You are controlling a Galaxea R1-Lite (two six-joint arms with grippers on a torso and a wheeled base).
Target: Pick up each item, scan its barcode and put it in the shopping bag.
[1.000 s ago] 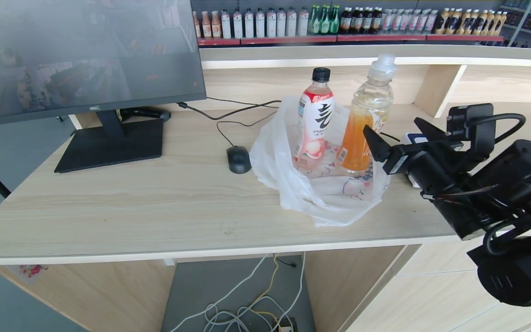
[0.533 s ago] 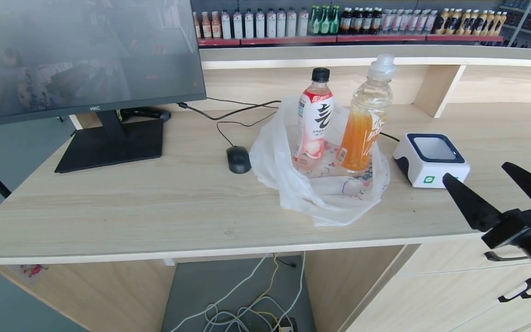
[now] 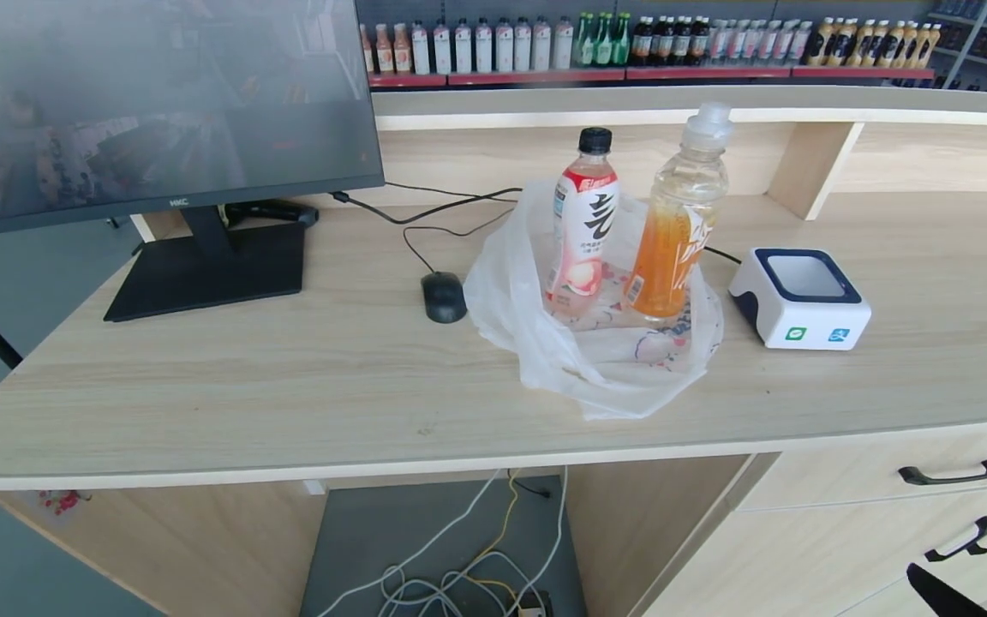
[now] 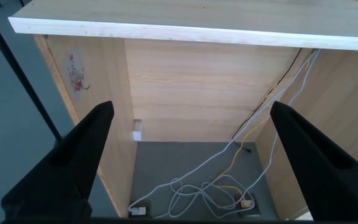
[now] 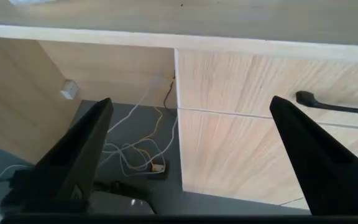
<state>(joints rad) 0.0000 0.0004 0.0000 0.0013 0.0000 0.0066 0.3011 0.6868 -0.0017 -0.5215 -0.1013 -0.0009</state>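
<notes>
Right gripper [image 5: 190, 102] has dropped from above the counter [image 3: 288, 368] to below its edge; spread wide, empty. Left gripper [image 4: 191, 104] same, low by counter front. Pink bottle [image 3: 583, 231] and orange bottle [image 3: 673, 240] upright in bag [image 3: 605, 368], scanner [image 3: 798, 300] just beside.

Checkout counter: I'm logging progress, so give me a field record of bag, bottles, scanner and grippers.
shopping bag: white, open on the counter
pink drink bottle: upright in bag, black cap
orange drink bottle: upright in bag, clear cap
barcode scanner: on counter, beside bag
left gripper: fingers open, empty, below counter edge
right gripper: fingers open, empty, facing drawers
</notes>
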